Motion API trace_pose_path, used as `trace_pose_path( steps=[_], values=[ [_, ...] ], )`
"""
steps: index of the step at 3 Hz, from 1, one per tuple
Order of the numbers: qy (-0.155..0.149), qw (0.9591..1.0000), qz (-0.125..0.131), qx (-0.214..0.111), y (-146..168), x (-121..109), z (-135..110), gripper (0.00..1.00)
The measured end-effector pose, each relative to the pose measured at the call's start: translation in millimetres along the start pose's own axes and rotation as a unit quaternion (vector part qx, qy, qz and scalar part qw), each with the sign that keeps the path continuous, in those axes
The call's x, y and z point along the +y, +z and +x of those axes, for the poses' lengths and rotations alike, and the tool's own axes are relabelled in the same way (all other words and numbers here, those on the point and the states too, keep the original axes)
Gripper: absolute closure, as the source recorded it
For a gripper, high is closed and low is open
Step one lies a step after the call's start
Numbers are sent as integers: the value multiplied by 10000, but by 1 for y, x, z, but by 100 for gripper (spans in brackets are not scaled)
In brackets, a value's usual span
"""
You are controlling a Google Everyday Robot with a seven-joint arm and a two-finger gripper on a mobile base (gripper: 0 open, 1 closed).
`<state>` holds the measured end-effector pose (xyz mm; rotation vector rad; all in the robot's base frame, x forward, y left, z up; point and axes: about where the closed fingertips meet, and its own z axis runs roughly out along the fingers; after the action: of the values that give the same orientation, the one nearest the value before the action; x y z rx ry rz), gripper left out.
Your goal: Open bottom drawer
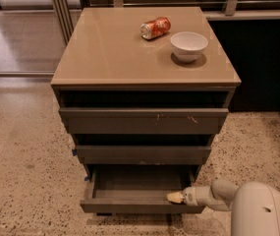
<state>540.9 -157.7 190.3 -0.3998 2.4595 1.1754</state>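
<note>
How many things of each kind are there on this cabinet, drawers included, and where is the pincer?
3 drawers: top drawer, middle drawer, bottom drawer (pulled out)
1 can
1 bowl
Total: 5
The pincer sits at the bottom drawer's front rim, right end.
</note>
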Motion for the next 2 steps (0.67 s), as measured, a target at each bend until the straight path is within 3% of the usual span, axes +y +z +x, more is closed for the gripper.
trace_pose_path(
  steps=[1, 2],
  values=[
    [0, 10000, 0, 0, -2, 2, -2, 100],
    [80, 9990, -347, 278, 11, 8, 19, 100]
  ],
)
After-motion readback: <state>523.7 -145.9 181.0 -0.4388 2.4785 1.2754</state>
